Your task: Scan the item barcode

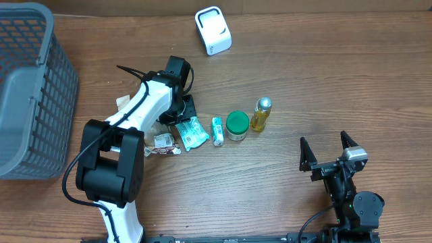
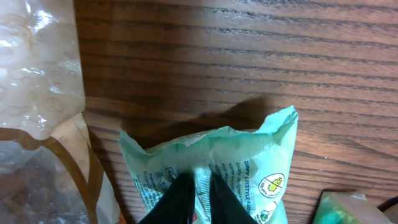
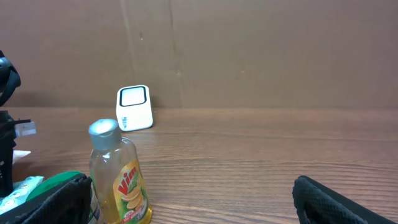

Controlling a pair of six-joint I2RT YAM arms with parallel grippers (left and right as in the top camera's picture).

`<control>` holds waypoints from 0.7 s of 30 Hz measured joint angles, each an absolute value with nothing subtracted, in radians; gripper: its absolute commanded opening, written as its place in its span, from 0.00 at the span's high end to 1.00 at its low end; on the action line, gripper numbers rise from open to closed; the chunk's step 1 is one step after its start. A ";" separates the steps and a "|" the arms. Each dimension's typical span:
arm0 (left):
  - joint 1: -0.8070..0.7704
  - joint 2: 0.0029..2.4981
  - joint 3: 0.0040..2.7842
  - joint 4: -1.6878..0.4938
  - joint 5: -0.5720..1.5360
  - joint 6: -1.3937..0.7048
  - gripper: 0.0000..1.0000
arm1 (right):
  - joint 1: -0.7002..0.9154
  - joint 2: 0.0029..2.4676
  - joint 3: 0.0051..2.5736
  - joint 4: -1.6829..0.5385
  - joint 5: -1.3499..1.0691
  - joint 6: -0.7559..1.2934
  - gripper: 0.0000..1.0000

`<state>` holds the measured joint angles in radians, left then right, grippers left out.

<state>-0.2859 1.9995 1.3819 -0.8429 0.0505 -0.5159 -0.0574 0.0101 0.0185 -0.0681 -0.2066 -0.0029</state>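
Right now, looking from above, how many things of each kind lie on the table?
Grey basket: 1
White barcode scanner: 1
Vim bottle: 1
Green-lidded jar: 1
Packets: 3 (green packet, green-white packet, patterned packet)
Clear plastic wrap: 1
Total: 8

Wood-grain table against a plain brown wall.
On my feed the table (image 1: 337, 81) shows a brown wood grain under soft, even light, and behind its far edge I see a flat matte brown wall (image 3: 280, 50) with one faint vertical seam.
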 measured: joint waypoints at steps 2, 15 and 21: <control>-0.286 2.001 1.395 -0.862 0.043 -0.516 0.82 | -0.057 0.010 0.019 -0.068 -0.206 -0.003 0.00; -0.311 1.979 1.560 -1.084 0.091 -0.488 0.84 | -0.057 0.010 0.019 -0.068 -0.207 -0.002 0.00; -0.388 1.979 1.538 -1.096 0.118 -0.466 0.88 | -0.057 0.010 0.019 -0.068 -0.207 -0.003 0.00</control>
<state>-0.3882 1.9785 1.5379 -1.0962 0.1184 -0.4656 -0.0574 0.0101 0.0185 -0.0685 -0.2066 -0.0029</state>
